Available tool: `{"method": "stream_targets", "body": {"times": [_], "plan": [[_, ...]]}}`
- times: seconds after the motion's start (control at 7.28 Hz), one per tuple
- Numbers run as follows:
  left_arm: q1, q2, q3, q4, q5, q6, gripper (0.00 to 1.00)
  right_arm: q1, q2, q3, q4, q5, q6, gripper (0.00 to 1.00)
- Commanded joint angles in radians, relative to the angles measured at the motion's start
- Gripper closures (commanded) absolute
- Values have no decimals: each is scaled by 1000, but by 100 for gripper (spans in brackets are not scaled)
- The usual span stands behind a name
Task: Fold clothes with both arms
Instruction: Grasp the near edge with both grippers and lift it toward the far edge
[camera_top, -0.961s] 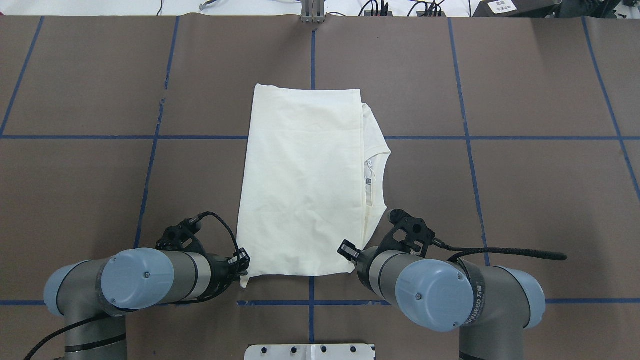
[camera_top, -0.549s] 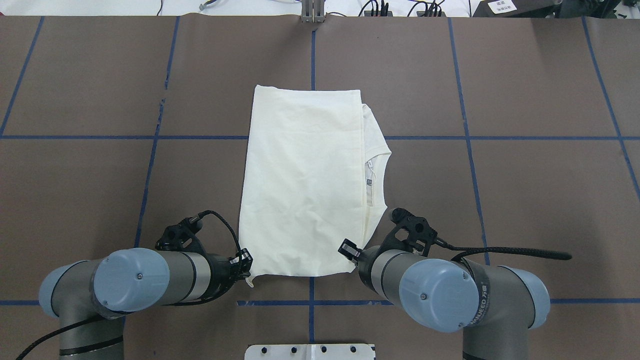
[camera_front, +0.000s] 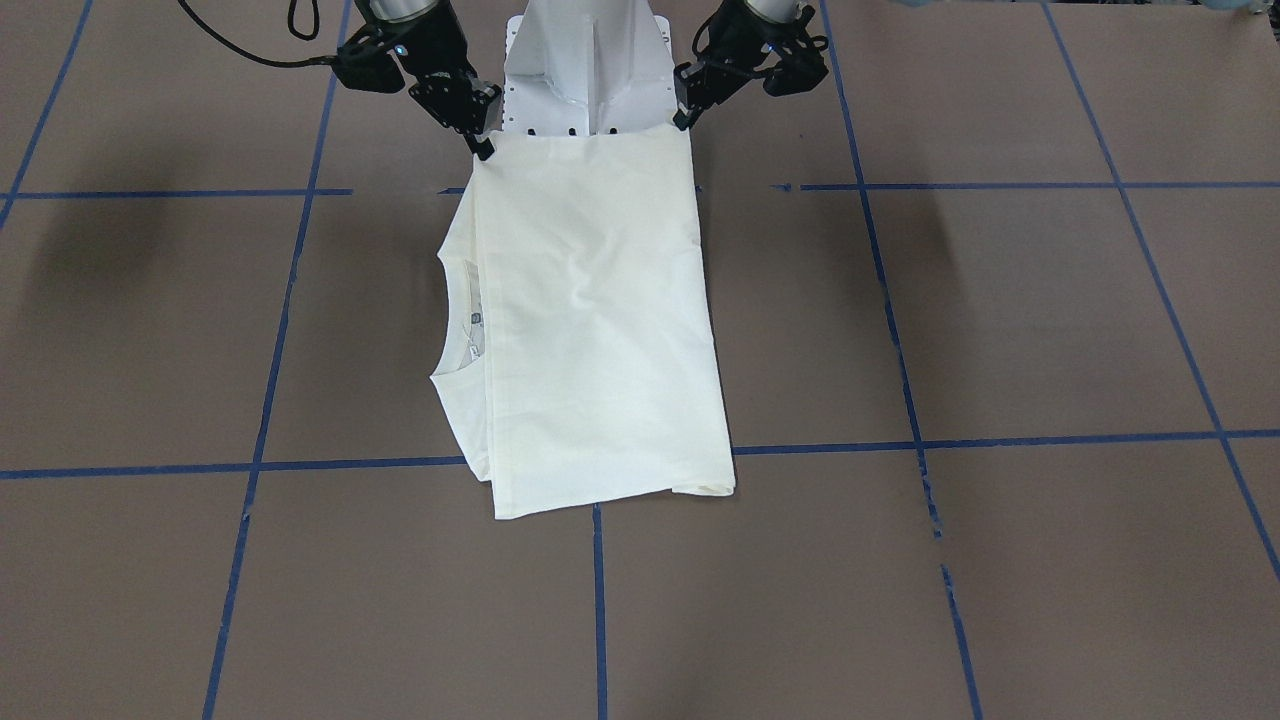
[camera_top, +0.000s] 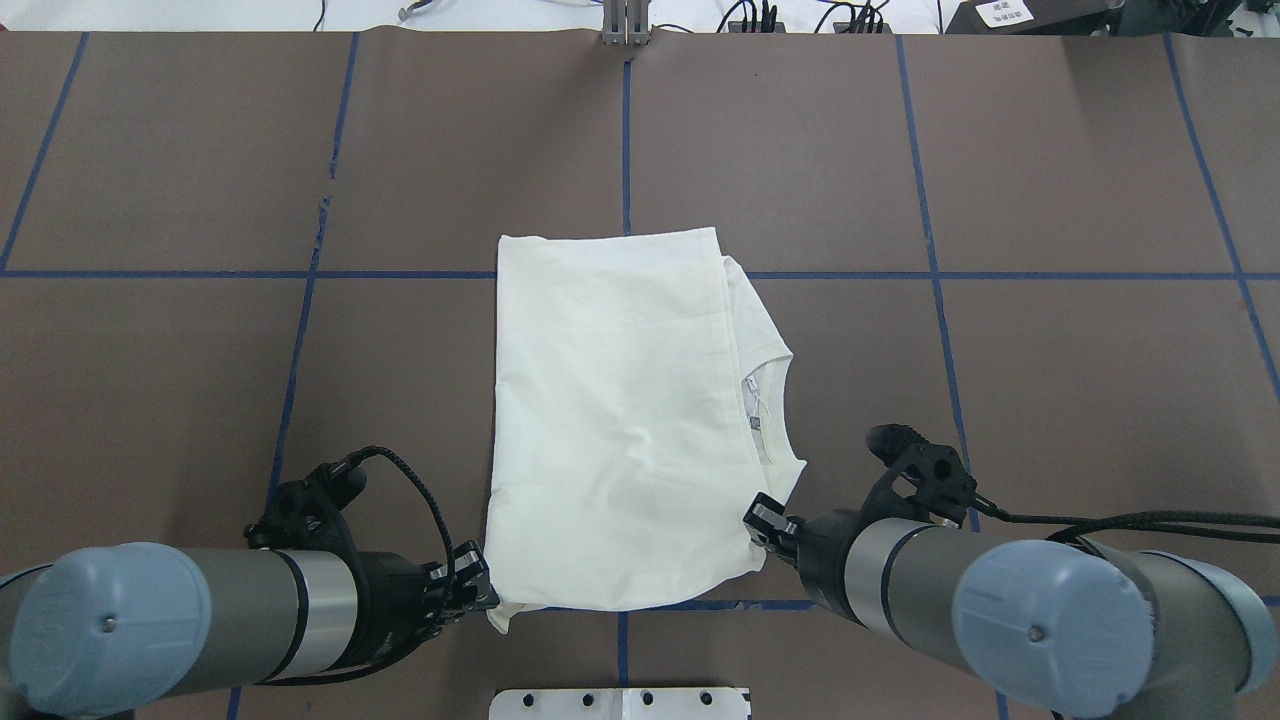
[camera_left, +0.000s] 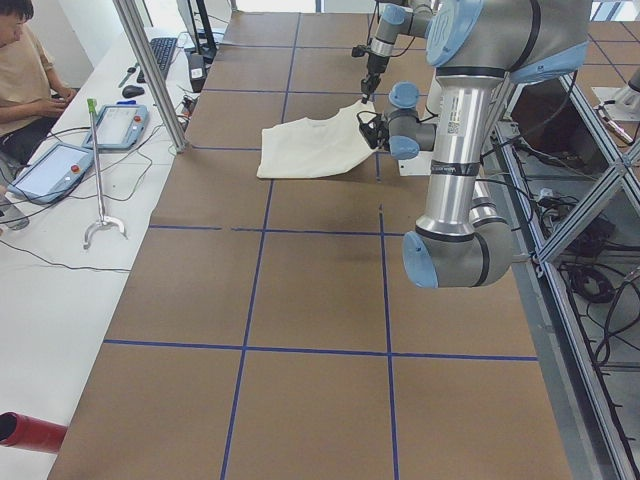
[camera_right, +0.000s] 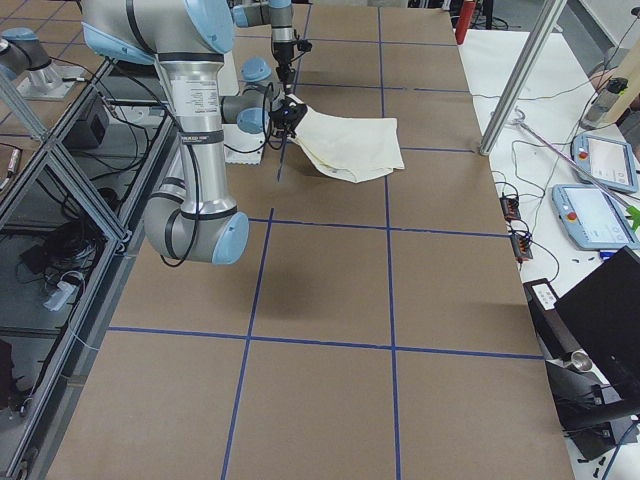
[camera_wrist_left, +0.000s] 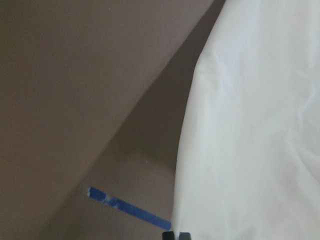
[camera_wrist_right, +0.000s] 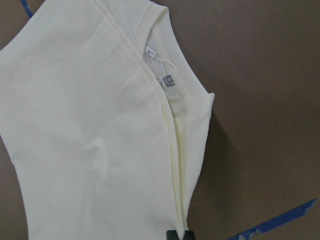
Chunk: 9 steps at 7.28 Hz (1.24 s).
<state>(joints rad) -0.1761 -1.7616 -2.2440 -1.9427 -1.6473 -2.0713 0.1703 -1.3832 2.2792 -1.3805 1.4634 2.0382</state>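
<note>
The brown table (camera_top: 1050, 380) is crossed by blue tape lines (camera_top: 1000, 275).

The left arm (camera_top: 200, 625) and right arm (camera_top: 1000, 605) come in low from the near edge, one at each side of the shirt.

The shirt (camera_top: 610, 420) lies in the middle of the table, folded into a long cream rectangle with a plain side up. Its far end rests flat on the table, on a cross line of tape. The side views show its near end lifted off the table, sloping up to the two grippers. In the front-facing view this raised edge stretches between them, in front of the white base plate (camera_front: 590, 60).

The left gripper (camera_top: 480, 590) has its jaws pinched together on the shirt's near left corner; the left wrist view shows the two fingertips (camera_wrist_left: 176, 235) side by side at the cloth's edge. The right gripper (camera_top: 765, 520) has its jaws clamped on the near right corner, and its fingertips (camera_wrist_right: 179, 235) meet on the folded edge.

The collar (camera_wrist_right: 192, 87) sticks out from under the top layer on the robot's right.

A small label (camera_wrist_right: 169, 80) sits inside the collar.
</note>
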Motion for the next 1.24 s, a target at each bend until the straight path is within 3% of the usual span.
{"method": "stream_targets", "body": {"times": [0.0,0.27,0.82,1.1], "plan": [[-84,-95,2,144,3,23,100,93,30,2,6,11,-3,100],[-230,-220,183,143,4,143,100,292,203,-212,8,175,-41,100],[-405,-376,477,114,3,337,100,385,344,-498,14,225,-98,100],[-411,-389,587,-5,4,358,100,409,389,-631,73,271,-99,100]]}}
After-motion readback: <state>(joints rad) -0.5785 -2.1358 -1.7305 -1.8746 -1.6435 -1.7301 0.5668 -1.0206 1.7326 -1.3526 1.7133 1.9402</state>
